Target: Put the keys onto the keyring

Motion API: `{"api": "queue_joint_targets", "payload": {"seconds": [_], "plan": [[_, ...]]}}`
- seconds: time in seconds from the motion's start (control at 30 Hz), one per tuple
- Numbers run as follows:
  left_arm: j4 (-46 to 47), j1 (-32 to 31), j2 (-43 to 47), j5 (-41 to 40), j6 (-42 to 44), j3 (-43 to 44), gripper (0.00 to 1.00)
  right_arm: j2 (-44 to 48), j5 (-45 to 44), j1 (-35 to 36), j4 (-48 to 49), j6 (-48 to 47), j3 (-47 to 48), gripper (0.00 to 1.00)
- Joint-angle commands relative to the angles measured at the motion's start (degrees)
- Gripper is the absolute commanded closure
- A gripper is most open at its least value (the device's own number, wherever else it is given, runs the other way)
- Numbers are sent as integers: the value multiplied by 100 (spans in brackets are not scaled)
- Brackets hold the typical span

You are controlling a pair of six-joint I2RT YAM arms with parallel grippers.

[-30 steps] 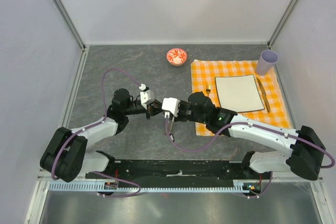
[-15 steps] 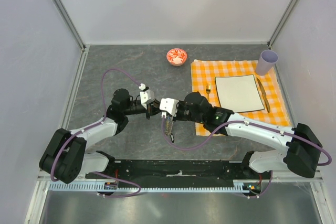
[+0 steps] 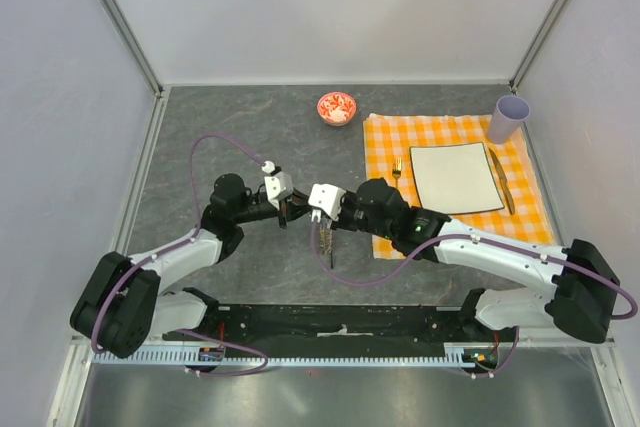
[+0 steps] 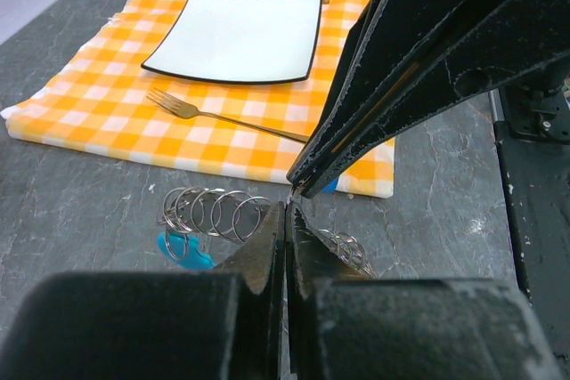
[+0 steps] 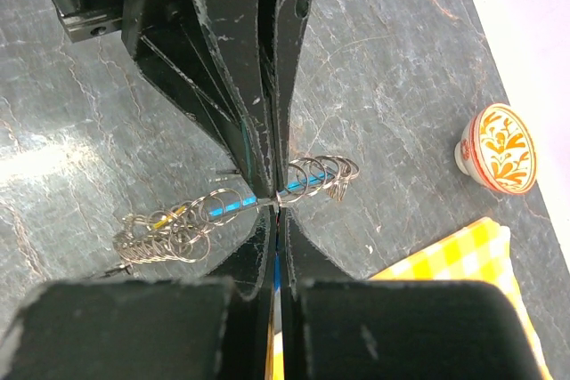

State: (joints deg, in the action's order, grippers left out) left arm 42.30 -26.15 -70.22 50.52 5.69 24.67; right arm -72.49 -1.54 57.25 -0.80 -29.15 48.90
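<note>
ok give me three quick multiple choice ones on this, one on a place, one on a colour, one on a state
1. Where is the fork?
A on the cloth beside the plate
B under the plate
C off the cloth

2. What colour is the cup?
A red
B lilac
C green

3. What state is the right claw in?
A wide open
B shut on the keyring
C out of view

Answers:
1 A, it lies on the checks by the plate's edge.
2 B, it is pale purple.
3 B, its wrist view shows it pinching the wire.
</note>
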Motion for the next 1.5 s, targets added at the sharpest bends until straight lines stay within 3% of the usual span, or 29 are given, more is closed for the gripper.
{"api": "queue_joint_targets", "payload": {"seconds": [0.0,0.27,0.47,0.6,0.7,0.77,0.8,0.83,0.93,1.27,1.47], "plan": [[586,58,227,-561,-218,-85,98,349,-364,-12,-8,392,-354,100],[630,66,324,-737,-253,-146,98,595,-628,-48,475,691,-829,100],[1376,58,263,-851,-710,-348,98,376,-215,-74,1133,1146,-1128,100],[1639,58,149,-711,-920,-357,98,323,-4,-135,1906,1481,-1410,100],[1536,58,52,-492,-886,-296,98,314,49,-188,1934,1395,-1393,100],[1186,58,-9,-281,-632,-182,92,340,57,-197,1908,1281,-1349,100],[992,58,-18,-193,-587,-33,85,349,40,-206,1864,1219,-1340,100],[607,58,-36,-105,-274,20,72,349,40,-206,1838,1088,-1305,100],[280,58,25,106,18,135,59,323,66,-206,1636,754,-1147,100],[-749,119,333,177,960,407,53,104,382,-206,1460,24,-444,100],[-1268,137,201,423,1364,671,53,59,611,-206,1275,-38,-294,100]]}}
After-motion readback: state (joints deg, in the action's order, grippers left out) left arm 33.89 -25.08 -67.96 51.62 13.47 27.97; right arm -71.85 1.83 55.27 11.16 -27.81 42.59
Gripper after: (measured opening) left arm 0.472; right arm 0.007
